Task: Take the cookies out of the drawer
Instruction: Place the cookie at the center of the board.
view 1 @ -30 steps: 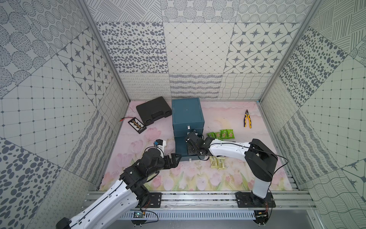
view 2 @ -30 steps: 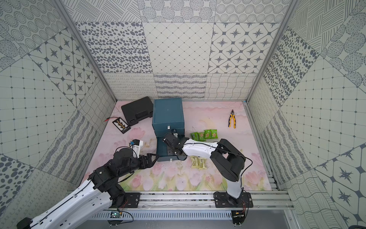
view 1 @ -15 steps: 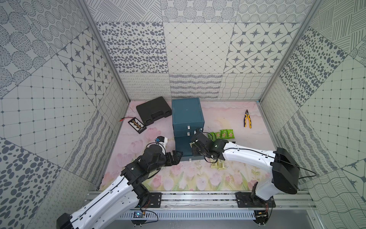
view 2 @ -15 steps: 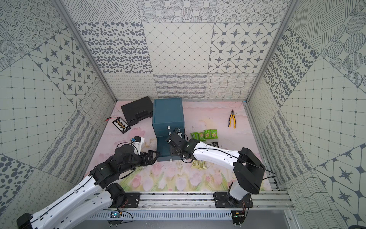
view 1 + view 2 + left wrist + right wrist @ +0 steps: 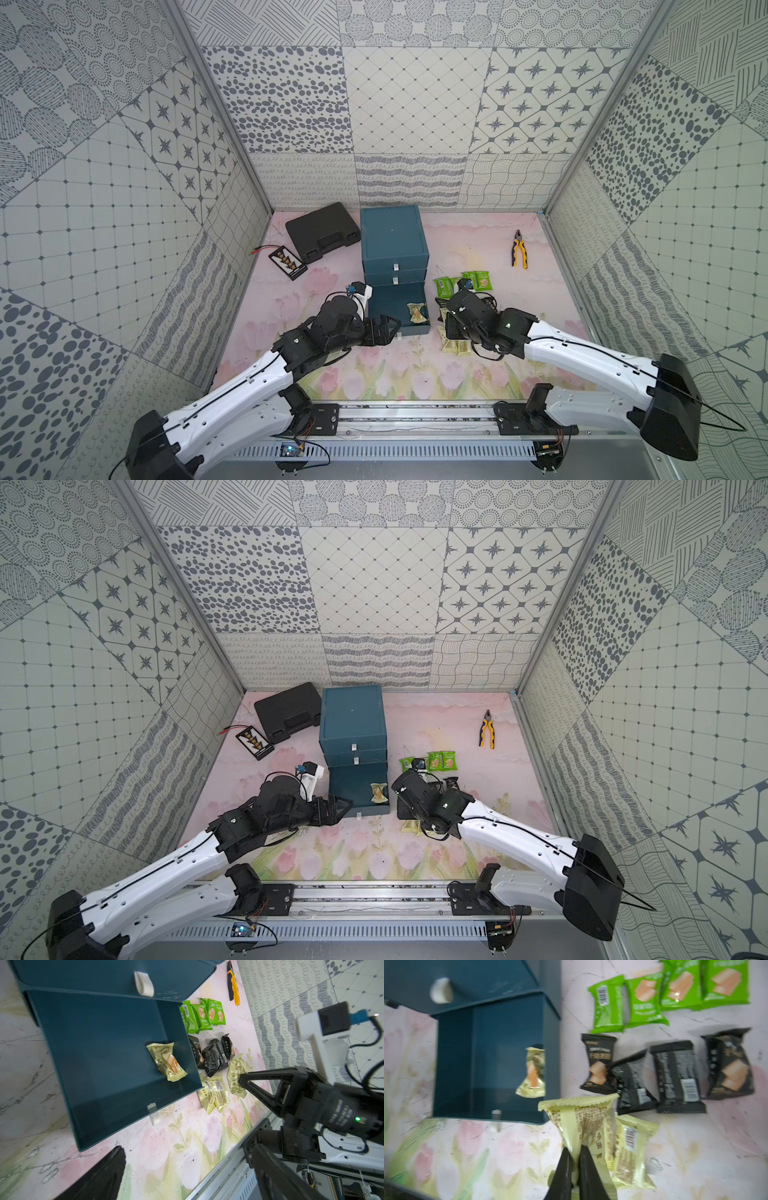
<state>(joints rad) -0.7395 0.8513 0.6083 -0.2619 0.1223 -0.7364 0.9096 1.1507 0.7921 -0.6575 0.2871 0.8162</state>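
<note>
A: How much has been taken out of the drawer [image 5: 104, 1053]?
B: Nearly everything. Green packets [image 5: 675, 995], black packets [image 5: 675, 1076] and pale packets [image 5: 631, 1147] are laid on the table [image 5: 478, 249] beside the drawer. A held packet [image 5: 581, 1118] is pinched in the closed right gripper [image 5: 574, 1150], outside the drawer near its front corner.
A: What is left?
B: One last packet [image 5: 167, 1061] is seen inside the drawer, against its side wall. The held packet is judged yet to be set down. The left gripper [image 5: 390, 330] is placed at the drawer's front; it is open and empty.
</note>
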